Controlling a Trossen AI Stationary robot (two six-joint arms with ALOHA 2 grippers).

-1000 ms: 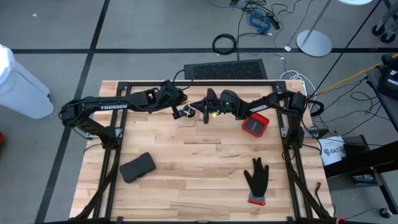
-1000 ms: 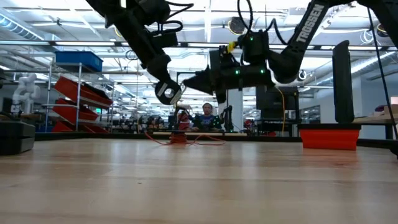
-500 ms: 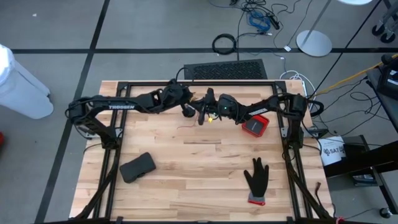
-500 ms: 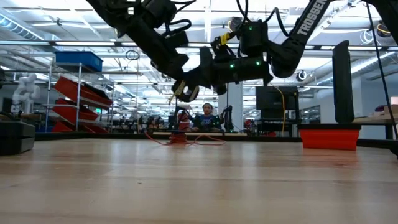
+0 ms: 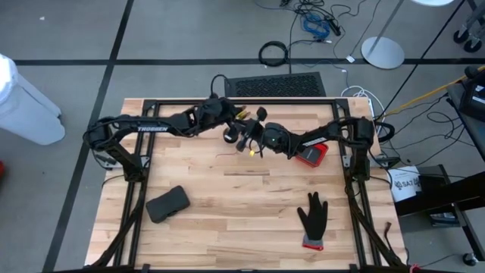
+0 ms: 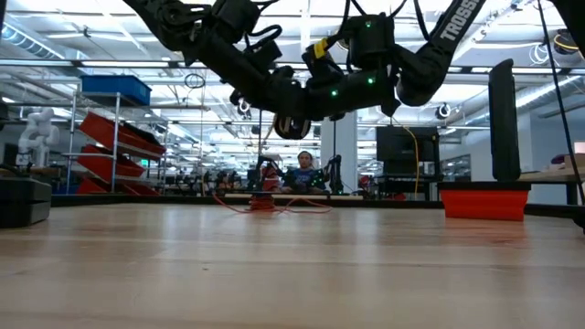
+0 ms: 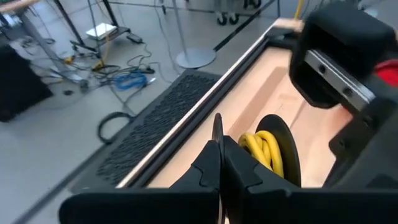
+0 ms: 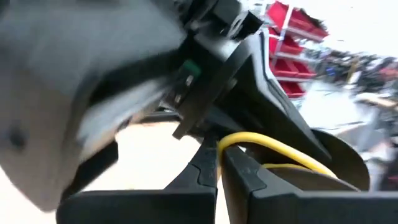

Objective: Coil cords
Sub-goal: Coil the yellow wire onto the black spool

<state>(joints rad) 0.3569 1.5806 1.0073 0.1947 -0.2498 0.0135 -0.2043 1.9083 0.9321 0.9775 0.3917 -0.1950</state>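
The yellow cord [image 7: 264, 149] is wound in loops on a small black round spool [image 7: 278, 152], and that spool hangs in the air above the far middle of the wooden table [image 5: 242, 197], caught between the two arms. In the left wrist view the left gripper [image 7: 219, 146] has its two dark fingers pressed together right beside the yellow coil, edge against the spool; whether they pinch the cord itself I cannot tell. In the right wrist view the right gripper [image 8: 219, 163] is also closed, and a loop of the yellow cord arches out just over its fingertips, with the black disc behind it. From above, the two grippers meet nose to nose near the table's far edge, a speck of yellow showing between them. The red cord [image 6: 265, 204] lies loose on the tabletop at the far side, below the raised grippers, in a low tangle with thin strands trailing to either side. A red box [image 5: 311, 155] sits on the table just beside the right arm's forearm, partly under it; its inside is dark and I can't make out anything in it. Nearer the front lie a black glove [image 5: 311, 218] with a red cuff, and off to the left a flat black pouch [image 5: 167, 203], well apart from each other.
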